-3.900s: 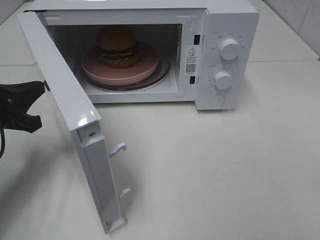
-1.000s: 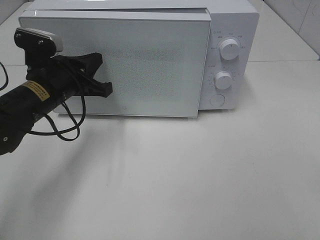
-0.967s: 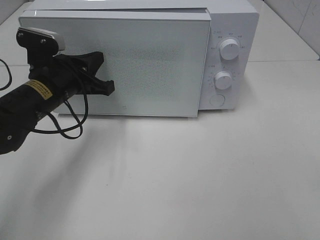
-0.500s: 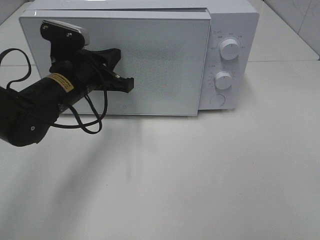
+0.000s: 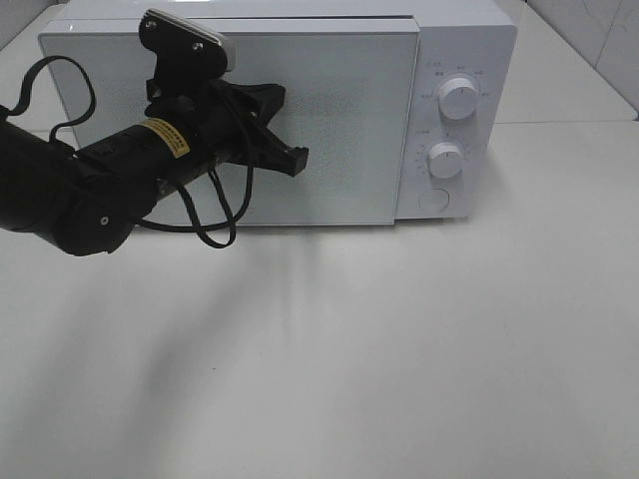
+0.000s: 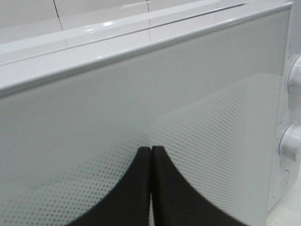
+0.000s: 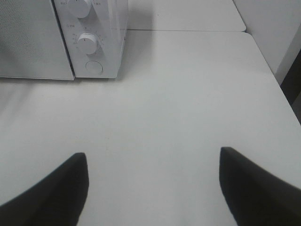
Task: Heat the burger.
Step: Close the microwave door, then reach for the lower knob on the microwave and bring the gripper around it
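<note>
black left gripper [image 6: 151,153] and arm [image 5: 90,190]; yellow label [image 5: 163,139]; black cable [image 5: 213,242] looped below the label; grey-capped camera [image 5: 185,35] above it

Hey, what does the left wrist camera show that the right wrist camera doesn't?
Only the left wrist view: the left gripper, fingers together, close to the door's dotted window. Only the right wrist view: the right gripper, fingers wide apart, over the table, and the round button below the knobs. Both: the white microwave, door shut, and its two knobs. Neither shows the burger.
</note>
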